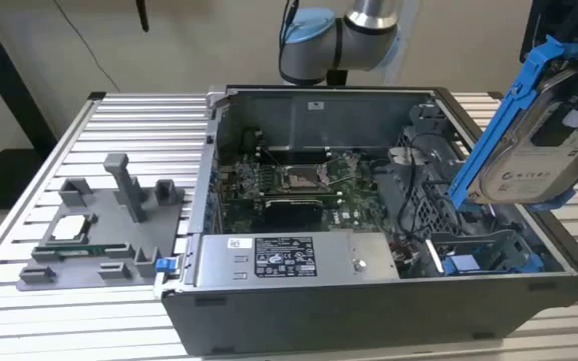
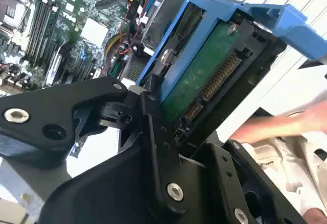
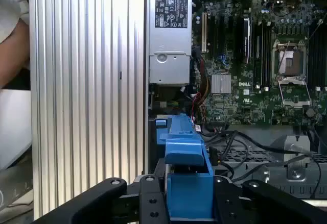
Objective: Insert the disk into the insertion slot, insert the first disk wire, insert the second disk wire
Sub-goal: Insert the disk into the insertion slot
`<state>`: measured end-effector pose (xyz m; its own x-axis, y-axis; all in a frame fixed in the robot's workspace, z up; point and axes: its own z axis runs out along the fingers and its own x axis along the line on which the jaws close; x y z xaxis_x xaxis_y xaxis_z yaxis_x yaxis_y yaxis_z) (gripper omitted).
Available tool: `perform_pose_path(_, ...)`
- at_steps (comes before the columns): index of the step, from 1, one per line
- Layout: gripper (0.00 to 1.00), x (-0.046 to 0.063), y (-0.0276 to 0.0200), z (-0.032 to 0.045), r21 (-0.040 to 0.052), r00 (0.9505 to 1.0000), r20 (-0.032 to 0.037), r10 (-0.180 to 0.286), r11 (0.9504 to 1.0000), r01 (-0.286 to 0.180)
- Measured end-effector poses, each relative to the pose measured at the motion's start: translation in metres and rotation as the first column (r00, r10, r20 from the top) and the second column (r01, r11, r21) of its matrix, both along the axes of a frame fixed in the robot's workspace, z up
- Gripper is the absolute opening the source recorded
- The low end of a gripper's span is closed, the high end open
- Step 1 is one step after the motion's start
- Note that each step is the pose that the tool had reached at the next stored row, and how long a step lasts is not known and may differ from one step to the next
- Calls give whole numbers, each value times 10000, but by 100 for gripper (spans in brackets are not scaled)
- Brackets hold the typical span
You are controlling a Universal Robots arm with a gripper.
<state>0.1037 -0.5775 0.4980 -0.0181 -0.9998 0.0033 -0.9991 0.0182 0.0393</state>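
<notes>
Disk [image 1: 530,150] insertion is your step in hand. The gripper [image 3: 188,193] is clamped on it, holding it tilted at the exterior view's upper right, above the slot [image 1: 475,256]. I judge you must square it with the slot before lowering.

The disk [image 1: 535,165] shows matt grey metal, smooth blue plastic.

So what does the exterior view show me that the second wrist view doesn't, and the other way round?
Exterior view: the whole open computer case and a grey parts tray on the slatted table. Second wrist view: the disk's green circuit board and a person's blurred hand. Both: the disk held in the gripper, and the motherboard.
</notes>
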Motion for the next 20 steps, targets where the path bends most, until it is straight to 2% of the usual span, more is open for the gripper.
perform_pose_path(12, 0, 0, 0, -4, 0, 10000, 0, 0, 10000, 0)
perform_pose_path(20, 0, 13, -2, -108, 1, 10000, 0, 0, 10000, 0)
